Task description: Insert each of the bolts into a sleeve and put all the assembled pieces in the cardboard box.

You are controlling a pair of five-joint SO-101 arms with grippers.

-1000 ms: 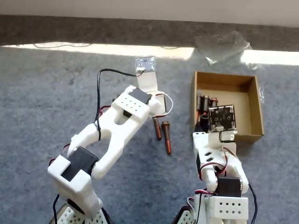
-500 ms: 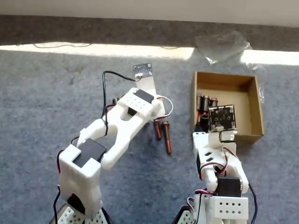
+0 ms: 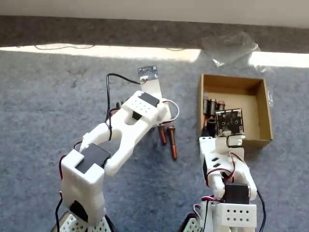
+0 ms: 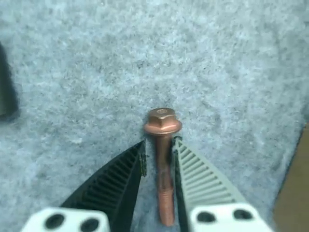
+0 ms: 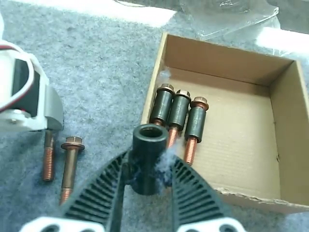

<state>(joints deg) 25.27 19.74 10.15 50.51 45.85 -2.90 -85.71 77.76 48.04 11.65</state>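
My left gripper point(image 4: 159, 142) is down on the grey carpet with its fingers close against the shaft of a copper bolt point(image 4: 162, 123) that lies flat. A second bolt point(image 3: 172, 142) lies beside the first bolt point(image 3: 162, 134), just right of the left arm. My right gripper point(image 5: 150, 164) is shut on a black sleeve point(image 5: 149, 145), held with its bore facing the camera, over the near left corner of the cardboard box point(image 5: 285, 145). Three assembled pieces point(image 5: 178, 113) lie side by side against the box's left wall.
A crumpled clear plastic bag point(image 3: 231, 46) lies beyond the box point(image 3: 264, 113). A dark object point(image 4: 7, 92), possibly another sleeve, sits on the carpet off to one side of the left gripper. Open carpet spreads to the left of the arms.
The left arm moved down a little and its wrist settled over the bolts, then held still. The right arm and its sleeve have not moved.
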